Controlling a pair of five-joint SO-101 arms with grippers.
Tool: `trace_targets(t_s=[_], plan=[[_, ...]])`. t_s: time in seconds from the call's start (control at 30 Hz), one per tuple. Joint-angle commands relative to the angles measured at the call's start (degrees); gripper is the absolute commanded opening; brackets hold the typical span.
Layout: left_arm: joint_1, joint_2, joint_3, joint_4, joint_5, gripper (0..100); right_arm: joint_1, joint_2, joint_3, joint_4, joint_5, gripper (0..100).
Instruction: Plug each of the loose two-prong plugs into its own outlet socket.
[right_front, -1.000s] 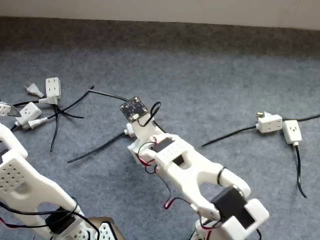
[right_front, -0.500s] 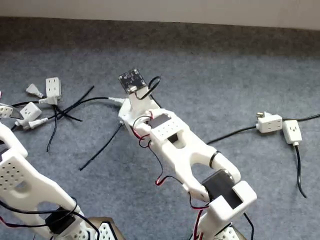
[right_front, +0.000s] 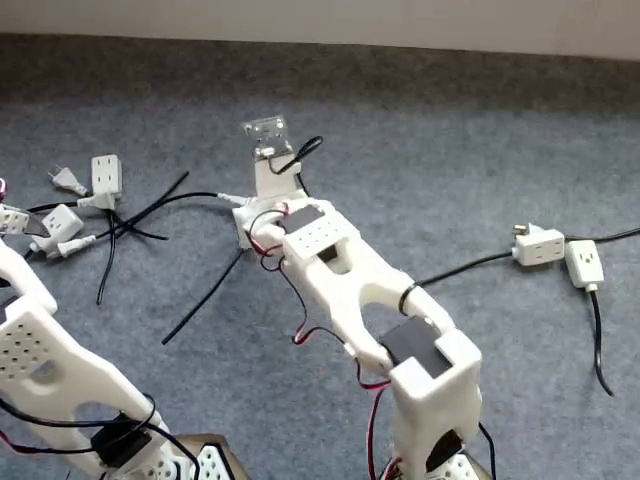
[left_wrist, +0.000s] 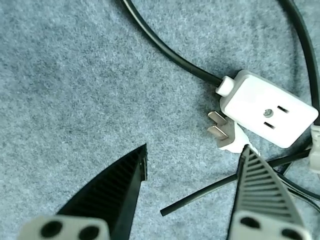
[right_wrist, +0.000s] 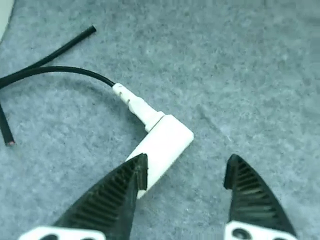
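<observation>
left gripper (left_wrist: 195, 155) hangs wide open over the carpet (left_wrist: 75, 75); a loose plug (left_wrist: 222, 132) lies just beside a socket (left_wrist: 267, 107), near its tips. right gripper (right_wrist: 187, 162) is part open, one finger at a white corded block (right_wrist: 162, 142), possibly a socket, its face hidden.

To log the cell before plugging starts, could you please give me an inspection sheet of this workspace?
Surface: grey carpet, flat.
Job's things: white two-prong plug beside white outlet socket, unplugged; white rectangular cord-end block lying loose.
Clutter: more white sockets and plugs on the carpet.
Grippers: left gripper open, near the plug; right gripper part open, one finger at the block.
Cables: black cables loose, crossing near the socket.
Surroundings: pale wall strip.
</observation>
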Motion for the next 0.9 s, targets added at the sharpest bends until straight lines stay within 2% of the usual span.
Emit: trace_targets(t_s=[0.0, 0.13, 0.33, 0.47, 0.6, 0.67, 0.87], plan=[[1.1, -0.48, -0.31, 0.79, 0.09, 29, -0.22, 8.92, -21.05, 13.67, -2.55, 28.2], [1.01, -0.48, -0.22, 0.79, 0.09, 29, -2.42, 17.54, -38.11, 23.96, -2.9, 28.2], [1.01, -0.48, -0.22, 0.79, 0.0, 29, -4.97, 26.15, -58.68, 36.7, -12.75, 28.2], [1.01, -0.48, -0.22, 0.79, 0.0, 29, -4.79, 32.13, -66.33, 41.8, -18.81, 28.2], [1.1, -0.48, -0.22, 0.79, 0.0, 29, -2.86, 37.76, -70.02, 44.88, -19.96, 28.0], [1.01, -0.4, -0.22, 0.7, 0.0, 29, -1.27, 39.96, -71.43, 46.55, -20.04, 25.5], [1.19, -0.4, -0.22, 0.53, 0.0, 29, 2.68, 41.54, -79.6, 51.74, -19.96, 9.4]])
